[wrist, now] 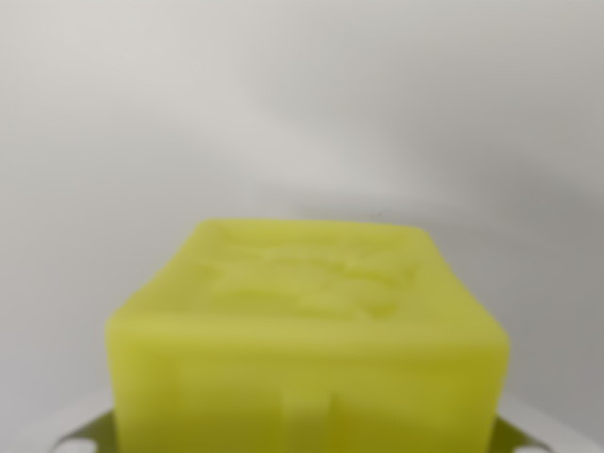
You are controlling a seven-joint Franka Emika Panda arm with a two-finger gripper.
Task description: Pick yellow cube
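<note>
One yellow cube (307,344) fills the lower middle of the wrist view, very close to the lens and out of focus. Top face shows a faint raised pattern, too blurred to read. Top edges are rounded; near edge runs almost level across the frame, far edge is shorter and sits higher. Front face has a shallow vertical notch at the bottom centre. Cube's bottom is cut off by the frame. Pale grey shapes at both lower corners, just beside the cube, may be pincer parts; cannot tell if the pincer is wide, narrow or holding the cube. Everything above and to both sides is plain grey-white blur, no other edges visible, open room all around.
</note>
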